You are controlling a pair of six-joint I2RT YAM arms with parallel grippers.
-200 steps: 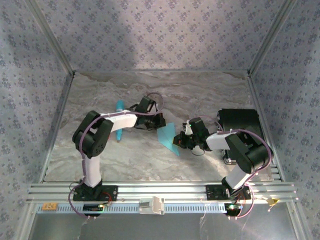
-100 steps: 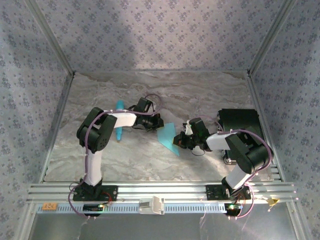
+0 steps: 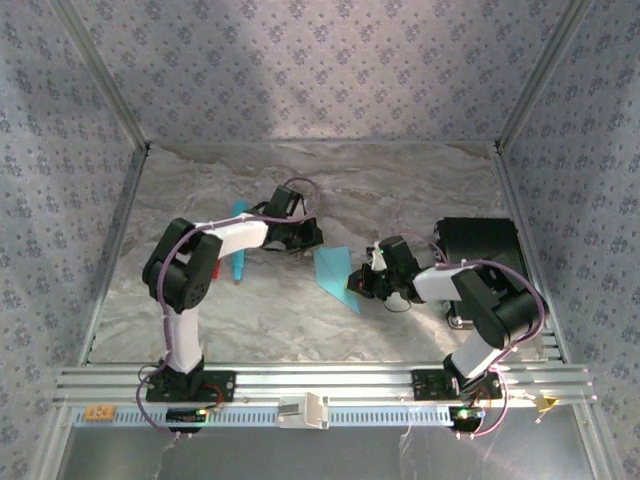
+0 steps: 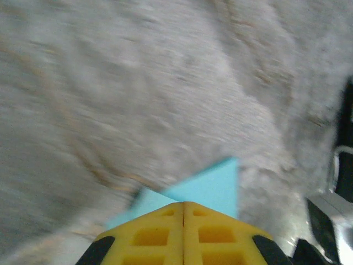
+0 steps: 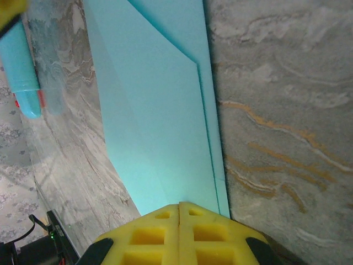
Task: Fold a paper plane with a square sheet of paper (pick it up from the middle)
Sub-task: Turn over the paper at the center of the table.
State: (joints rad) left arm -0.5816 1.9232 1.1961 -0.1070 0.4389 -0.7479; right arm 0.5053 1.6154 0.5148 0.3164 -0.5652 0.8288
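The light cyan-blue sheet of paper (image 3: pixel 335 272) is folded into layers with a pointed end and lies slanted at the table's middle. My right gripper (image 3: pixel 358 284) is shut on its right edge; in the right wrist view the paper (image 5: pixel 160 110) runs straight out from the closed yellow fingertips (image 5: pixel 180 205). My left gripper (image 3: pixel 312 238) is shut just behind the sheet's far upper corner. In the left wrist view a triangular corner of the paper (image 4: pixel 212 187) shows past the closed tips (image 4: pixel 183 203); whether they pinch it is unclear.
A slim turquoise pen-like stick (image 3: pixel 238 246) lies left of the left wrist, seen too in the right wrist view (image 5: pixel 19 66). A black box (image 3: pixel 478 246) stands at the right by the right arm. Patterned walls enclose the marbled table (image 3: pixel 250 310).
The left arm's wrist has shifted slightly back and to the left, away from the paper's upper corner. The right arm and the paper have stayed put.
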